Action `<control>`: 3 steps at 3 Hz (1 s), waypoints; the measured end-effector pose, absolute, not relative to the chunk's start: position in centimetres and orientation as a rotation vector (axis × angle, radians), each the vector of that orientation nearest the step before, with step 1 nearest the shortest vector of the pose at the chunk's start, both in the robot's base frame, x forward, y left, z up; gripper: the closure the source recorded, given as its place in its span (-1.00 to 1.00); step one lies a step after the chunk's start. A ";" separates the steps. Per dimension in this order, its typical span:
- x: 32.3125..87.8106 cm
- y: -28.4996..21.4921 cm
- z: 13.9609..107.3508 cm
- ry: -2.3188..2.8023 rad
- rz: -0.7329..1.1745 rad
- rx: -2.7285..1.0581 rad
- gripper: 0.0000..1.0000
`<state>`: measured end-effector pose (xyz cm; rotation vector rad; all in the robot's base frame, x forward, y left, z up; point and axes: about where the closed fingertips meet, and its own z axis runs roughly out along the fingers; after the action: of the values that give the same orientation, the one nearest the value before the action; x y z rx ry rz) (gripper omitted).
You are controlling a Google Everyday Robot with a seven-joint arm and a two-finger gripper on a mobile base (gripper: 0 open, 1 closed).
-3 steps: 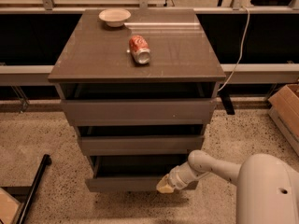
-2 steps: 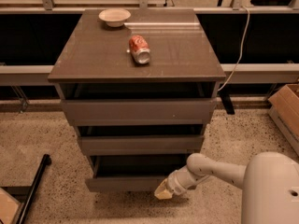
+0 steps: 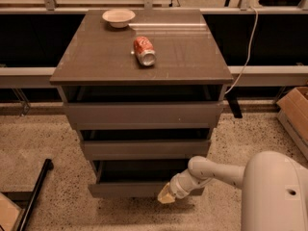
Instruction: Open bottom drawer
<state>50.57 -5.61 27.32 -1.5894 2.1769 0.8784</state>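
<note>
The small grey-brown cabinet (image 3: 139,66) has three handleless drawer fronts. The bottom drawer (image 3: 125,188) is the lowest one; its front stands pulled out a little, with a dark gap above it. My gripper (image 3: 167,196) is low at the right part of that front, at or just under its lower edge, with the white arm (image 3: 216,170) reaching in from the lower right. The two drawers above it (image 3: 144,114) sit further back at their own fronts.
A white bowl (image 3: 118,17) and a red soda can (image 3: 144,51) lying on its side rest on the cabinet top. A cardboard box (image 3: 296,112) stands at the right. A black bar (image 3: 34,196) lies on the speckled floor at the lower left. A white cable (image 3: 245,47) hangs behind.
The gripper has shifted slightly down and left along the bottom drawer's front; the drawer front does not look drawn out any more.
</note>
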 end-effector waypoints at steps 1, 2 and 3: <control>52.5 -6.1 25.7 2.170 0.858 -1.605 -0.23; 55.9 -7.3 23.9 2.157 0.833 -1.592 -0.82; 57.8 -8.2 22.9 2.154 0.817 -1.568 -1.00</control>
<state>57.78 -8.24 22.90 -1.5677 2.1545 0.8175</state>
